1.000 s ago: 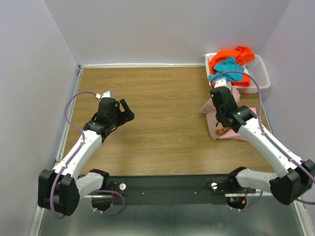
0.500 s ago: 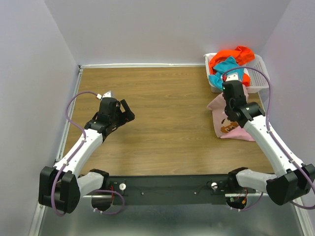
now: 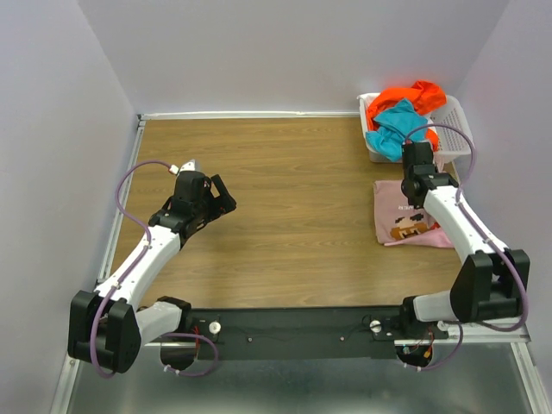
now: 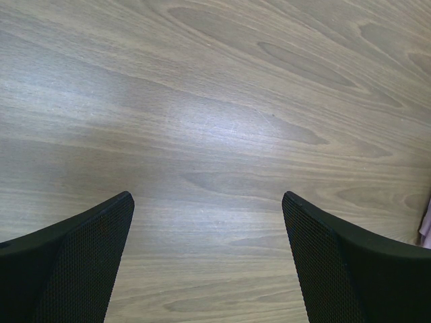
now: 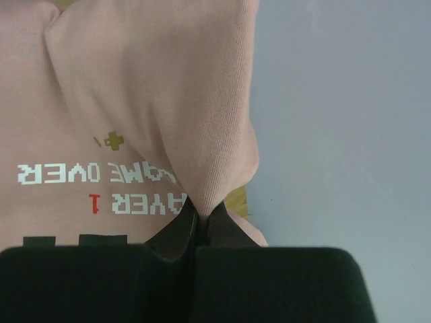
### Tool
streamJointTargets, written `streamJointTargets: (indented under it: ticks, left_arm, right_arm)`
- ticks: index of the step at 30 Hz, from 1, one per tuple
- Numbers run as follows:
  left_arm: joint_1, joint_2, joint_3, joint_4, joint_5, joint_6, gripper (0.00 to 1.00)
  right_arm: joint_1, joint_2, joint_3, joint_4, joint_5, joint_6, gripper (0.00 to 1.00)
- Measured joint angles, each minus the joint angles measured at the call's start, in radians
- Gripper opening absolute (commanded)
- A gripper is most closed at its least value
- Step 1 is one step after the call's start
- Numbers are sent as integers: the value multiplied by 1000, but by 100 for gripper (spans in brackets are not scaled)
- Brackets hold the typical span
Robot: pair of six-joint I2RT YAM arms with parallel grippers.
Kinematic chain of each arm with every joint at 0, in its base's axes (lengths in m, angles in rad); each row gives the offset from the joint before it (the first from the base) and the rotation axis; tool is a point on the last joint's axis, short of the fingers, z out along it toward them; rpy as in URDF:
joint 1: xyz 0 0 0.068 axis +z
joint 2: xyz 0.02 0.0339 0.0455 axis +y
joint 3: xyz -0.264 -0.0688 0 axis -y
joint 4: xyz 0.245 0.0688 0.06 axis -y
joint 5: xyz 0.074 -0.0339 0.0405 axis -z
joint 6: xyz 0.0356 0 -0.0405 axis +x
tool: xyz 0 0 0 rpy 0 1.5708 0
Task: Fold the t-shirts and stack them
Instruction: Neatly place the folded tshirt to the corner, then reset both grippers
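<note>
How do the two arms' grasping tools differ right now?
The left tool stands wide open; the right tool is shut. The left tool holds nothing above the wooden table; the right tool pinches a fold of the pink t-shirt. The left tool is far from the white basket; the right tool is near it. Both are black.

The only lettering I can read is on the pink t-shirt [image 5: 155, 81] pinched in my right pincer [image 5: 201, 217]. Just above and left of my pincer's tips, seen upside down, white block letters spell "GAME OVER". The next line, nearer my pincer, shows "AYER" in white and a red "1". Its first letters are lost in the fold. From overhead the print is too small to read.
</note>
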Motion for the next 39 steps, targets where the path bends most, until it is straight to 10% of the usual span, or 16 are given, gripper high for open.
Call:
streamJointTargets:
  ticks: [3, 7, 8, 24, 39]
  left_arm:
    - [0, 0, 0, 0, 0, 0, 98]
    - [0, 3, 0, 1, 0, 0, 98]
    - [0, 4, 0, 1, 0, 0, 98]
    - [0, -17, 0, -8, -16, -1, 98]
    - [0, -130, 178, -219, -217, -31, 99]
  right_arm:
    - [-37, 52, -23, 35, 2, -19, 5]
    - [-98, 114, -32, 87, 18, -34, 46]
    - [-113, 129, -32, 101, 32, -38, 99]
    - [-180, -72, 49, 154, 57, 298, 100]
    - [-182, -403, -157, 206, -600, 645, 100]
